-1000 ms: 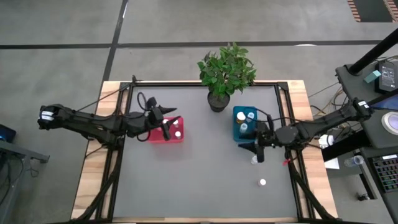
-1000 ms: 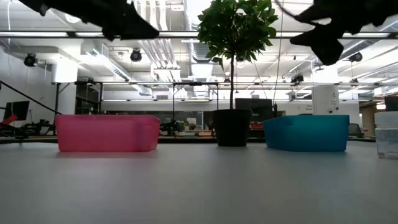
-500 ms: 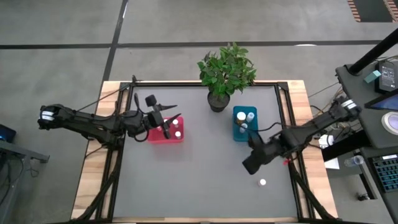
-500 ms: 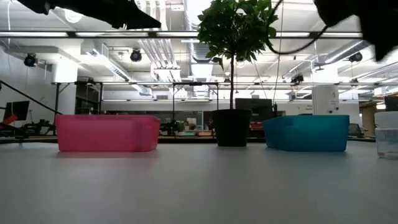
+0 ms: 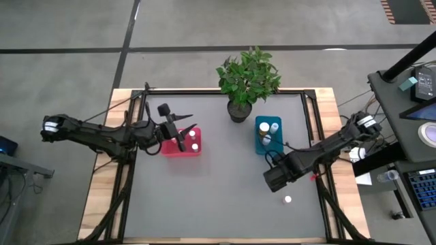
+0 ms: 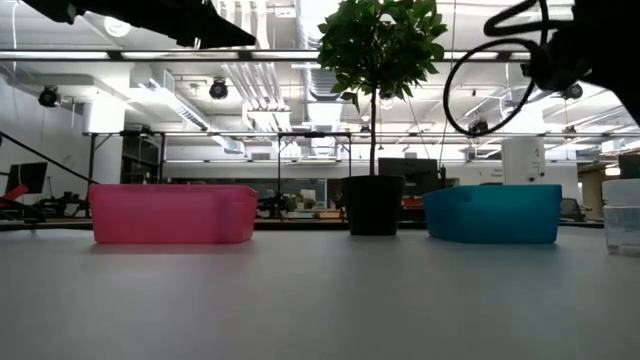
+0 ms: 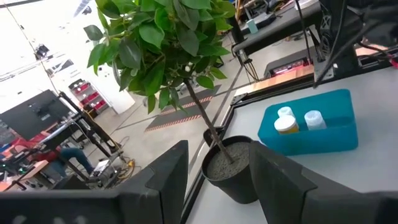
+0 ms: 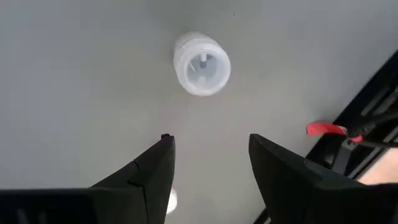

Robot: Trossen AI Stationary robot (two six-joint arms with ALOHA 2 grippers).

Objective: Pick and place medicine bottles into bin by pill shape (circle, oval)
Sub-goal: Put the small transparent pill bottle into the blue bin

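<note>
My right gripper (image 8: pixel 208 142) is open and points down at the grey table, near the right side (image 5: pixel 274 179). A white-capped medicine bottle (image 8: pixel 201 63) stands upside down on the table beyond the fingertips; my right gripper hides it in the high view (image 5: pixel 287 200). A second white bottle (image 8: pixel 171 200) peeks out beside one finger. My left gripper (image 7: pixel 217 152) is open and empty, held above the red bin (image 5: pixel 178 145), which holds at least three bottles (image 5: pixel 194 140). The teal bin (image 5: pixel 267 135) holds three bottles (image 7: pixel 297 121).
A potted plant (image 5: pixel 245 82) in a dark pot stands at the table's far edge between the bins. A red clamp (image 8: pixel 323 129) sits at the table's right rail. In the low view a clear bottle (image 6: pixel 622 228) stands at the right.
My right gripper has gone from beside the teal bin toward the table's near edge and a little right, and has tipped down over the table. It stays open.
</note>
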